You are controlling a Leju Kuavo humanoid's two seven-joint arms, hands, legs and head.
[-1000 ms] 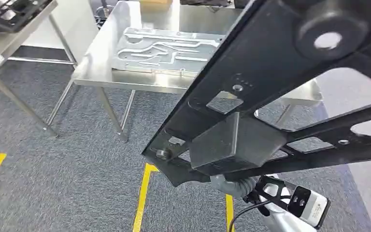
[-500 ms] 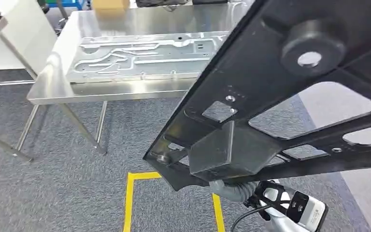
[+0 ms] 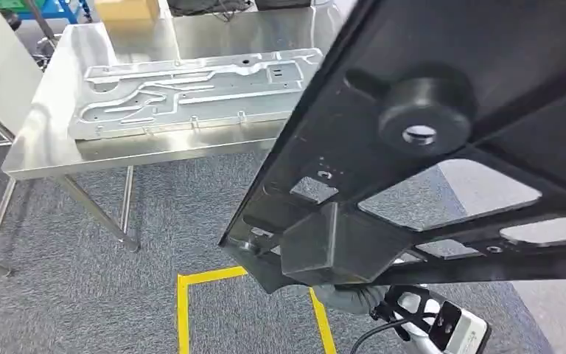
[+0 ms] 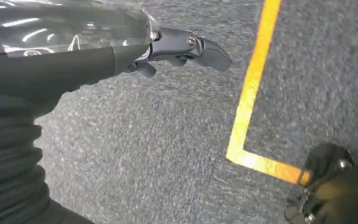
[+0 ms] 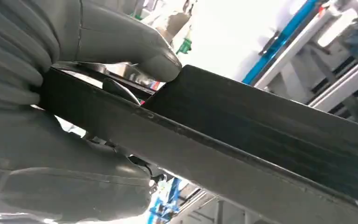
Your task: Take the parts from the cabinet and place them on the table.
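Observation:
A large black frame part (image 3: 413,169) with cut-outs and a round boss covers the right of the head view, tilted and lifted off the floor. My right hand (image 3: 354,296) grips its lower edge from beneath. In the right wrist view the thumb (image 5: 121,42) presses on one face of the black part (image 5: 242,135) and the rest of the right hand (image 5: 51,158) wraps the other face. My left hand (image 4: 177,46) hangs over the carpet with fingers extended and holds nothing. A steel table (image 3: 44,147) stands ahead to the left, bearing a silver machined plate (image 3: 191,88).
Yellow tape lines (image 3: 184,310) mark the grey carpet in front of me, and a yellow line (image 4: 251,84) runs below the left hand. A cardboard box (image 3: 127,9) sits at the table's far edge. The table's legs (image 3: 99,214) stand on the carpet.
The whole view has shifted: the table and plate now lie further left and lower in the picture. The black part stays in my right hand, slightly lower.

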